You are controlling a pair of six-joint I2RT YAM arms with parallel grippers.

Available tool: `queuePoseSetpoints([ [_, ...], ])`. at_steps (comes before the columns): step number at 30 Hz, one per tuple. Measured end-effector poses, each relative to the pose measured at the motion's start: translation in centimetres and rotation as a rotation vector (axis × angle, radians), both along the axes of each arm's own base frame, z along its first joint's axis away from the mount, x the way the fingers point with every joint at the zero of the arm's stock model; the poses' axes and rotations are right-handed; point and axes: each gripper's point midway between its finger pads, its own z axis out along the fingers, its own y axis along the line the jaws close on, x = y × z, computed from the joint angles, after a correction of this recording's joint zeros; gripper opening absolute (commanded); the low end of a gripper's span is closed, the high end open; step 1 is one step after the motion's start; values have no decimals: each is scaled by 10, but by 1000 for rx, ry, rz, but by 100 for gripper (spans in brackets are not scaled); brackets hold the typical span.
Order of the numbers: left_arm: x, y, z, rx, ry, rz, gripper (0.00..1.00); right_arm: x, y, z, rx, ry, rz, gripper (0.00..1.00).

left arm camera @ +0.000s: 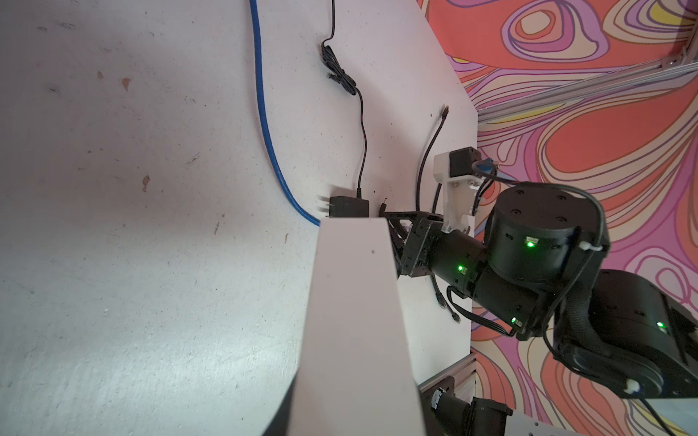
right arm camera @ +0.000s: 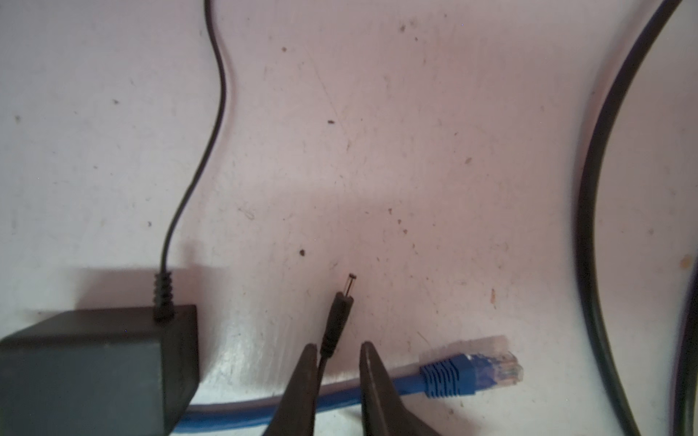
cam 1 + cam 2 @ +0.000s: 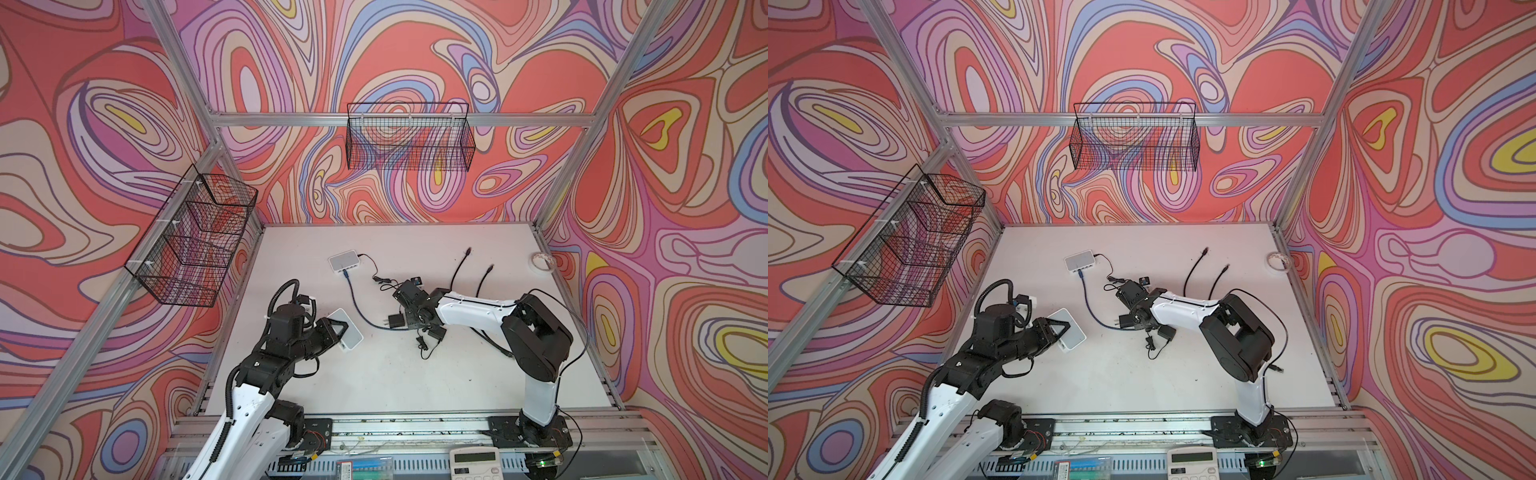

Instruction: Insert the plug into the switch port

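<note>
Left pincer [image 3: 337, 331]: clamped on a white switch [image 3: 349, 328], with one finger lying across its flat top face. The switch is held tilted at the front left of the tabletop [image 3: 415, 374]. In the left wrist view it fills the middle of the picture, its far end toward the right arm.

Right pincer [image 2: 337, 349]: low over the middle of the tabletop. Its fingers stand a little apart. The thin black cord of the plug [image 2: 340, 309] runs out between them, close against one finger. The plug itself sticks out past the fingertips, metal tip pointing away from the pincer. I cannot tell whether the cord is actually pinched.

Plug and held switch are apart, so the plug is not yet in a port.

Near the plug:
- A black power adapter [image 2: 94, 362] sits just beside it.
- A blue cable [image 2: 449, 375] passes under the fingers, its clear-tipped end loose on the tabletop.

Toward the back, a second switch [image 3: 344, 261] lies flat. The blue cable and a thin black cord run into it.

Right of middle lie two loose black cables [image 3: 459, 270]. A tape roll [image 3: 542, 262] sits at the right rear edge.
</note>
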Motion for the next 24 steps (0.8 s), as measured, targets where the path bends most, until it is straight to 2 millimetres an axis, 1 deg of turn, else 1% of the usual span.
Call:
queuePoseSetpoints([
  [5,0,0,-1,3,1,-2,0,4,4,-2,8,4,-14,20],
  [12,-1,0,-1,4,4,-2,0,5,-4,-12,-5,28,-52,20],
  [17,-1,0,-1,4,4,-2,0,7,-7,-13,4,33,-72,19],
  [24,-1,0,-2,6,5,-3,0,8,-3,-13,21,44,-82,15],
])
